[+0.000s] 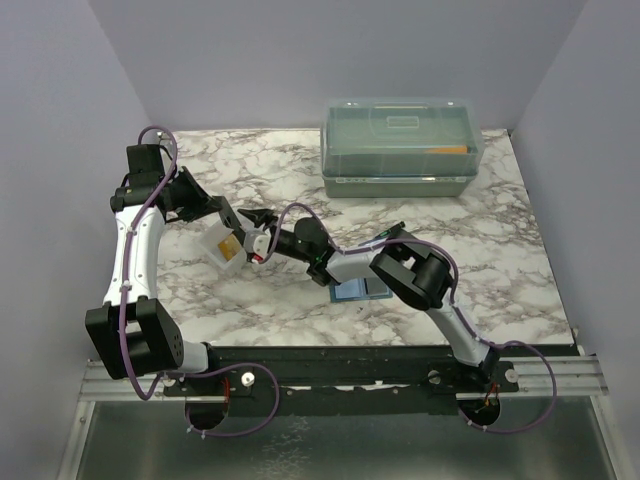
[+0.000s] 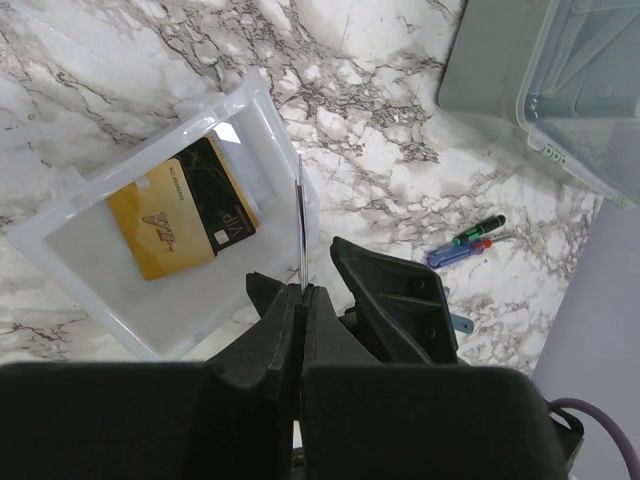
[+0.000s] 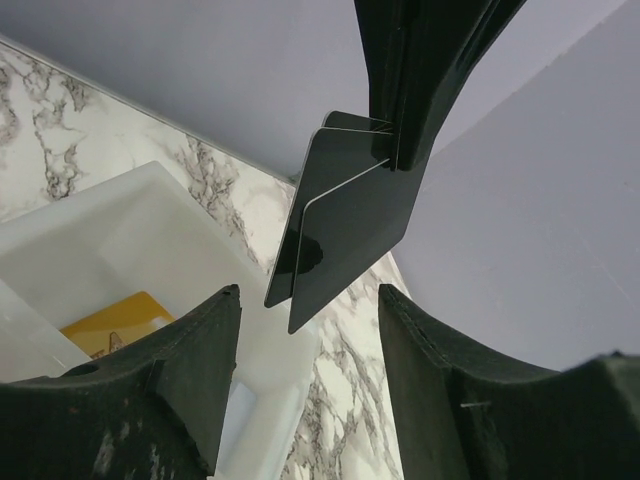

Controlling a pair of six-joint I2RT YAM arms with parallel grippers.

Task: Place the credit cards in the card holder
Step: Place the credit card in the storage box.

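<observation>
- Left tool clamped shut on at least three credit cards, pinched edge-on between its tips and held clear of the desk.
- Right tool open, one jaw either side of the cards' near corner. No contact visible. Reads as a hand-over being set up.
- Tray just ahead of and below the left tool's tips. A half-gold, half-black card lies flat inside.
- Card holder well behind the right tool, back along its arm, flat on the desk and partly covered by the forearm. Cannot tell whether the flap is open.
- Done, judging by layout: at least three cards out of the tray, nothing more. No card seen in the holder.
- To do: get the cards into the right tool, carry back to the holder, insert. Then at least the tray card.
- Early stage overall, with no insertion done.
</observation>
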